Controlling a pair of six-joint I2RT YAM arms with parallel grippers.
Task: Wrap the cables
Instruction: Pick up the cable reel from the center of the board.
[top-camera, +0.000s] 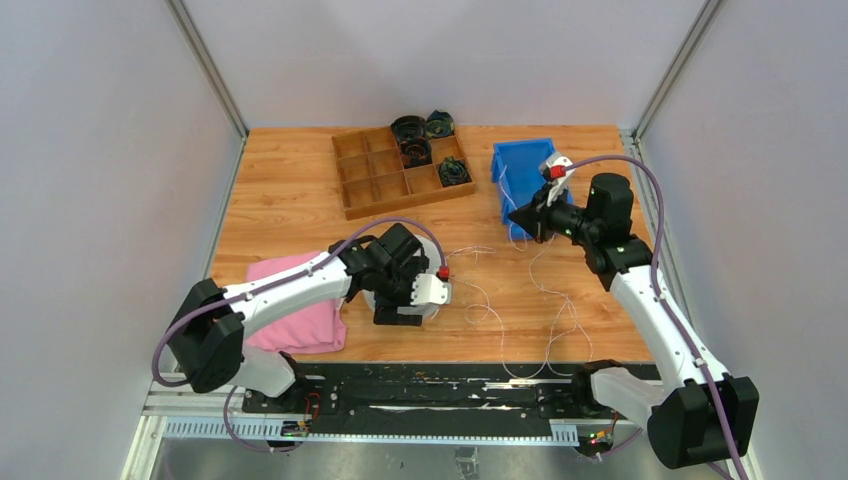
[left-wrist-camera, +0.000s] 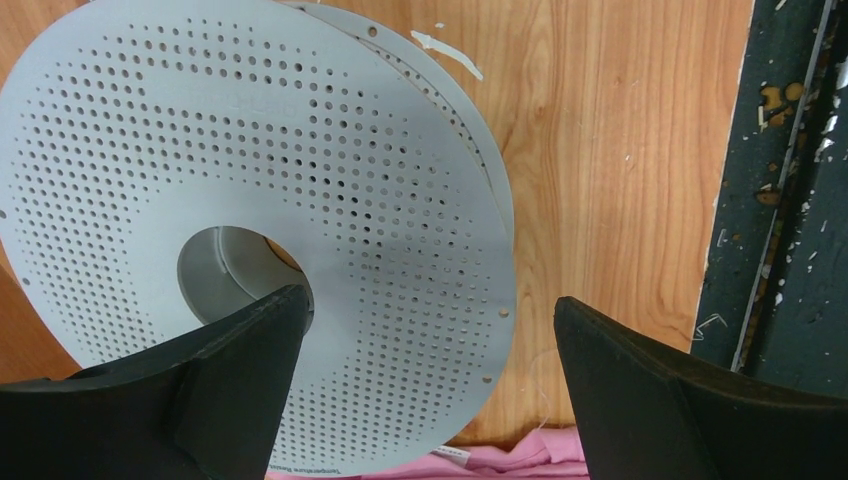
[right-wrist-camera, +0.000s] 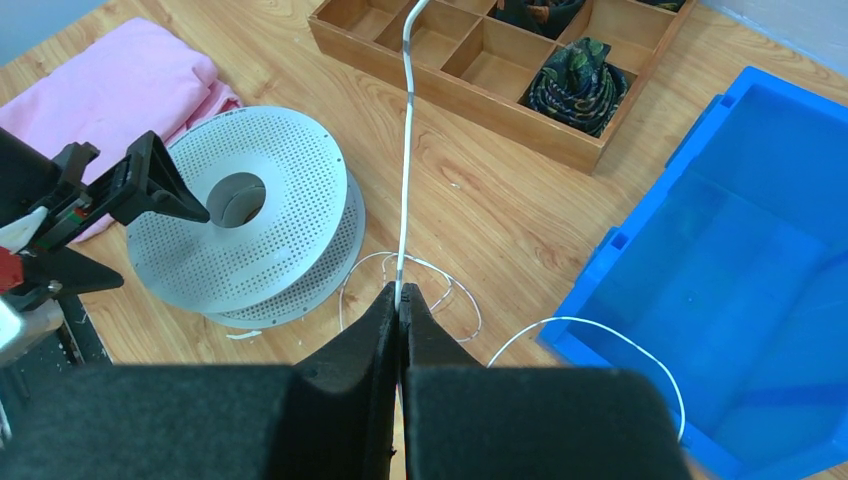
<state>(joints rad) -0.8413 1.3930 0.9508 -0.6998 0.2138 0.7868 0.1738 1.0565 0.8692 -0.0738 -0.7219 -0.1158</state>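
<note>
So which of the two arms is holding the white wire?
The right arm: its jaws are shut on the white cable. The left arm has its jaws spread open above the perforated grey spool, gripping nothing.

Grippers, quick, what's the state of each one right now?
Left gripper: open, nothing held, over the perforated spool.
Right gripper: shut on the thin white cable.

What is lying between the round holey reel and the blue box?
Loops of thin white cable lie there on the table, and the right gripper pinches one strand of it. The right wrist view shows this.
</note>
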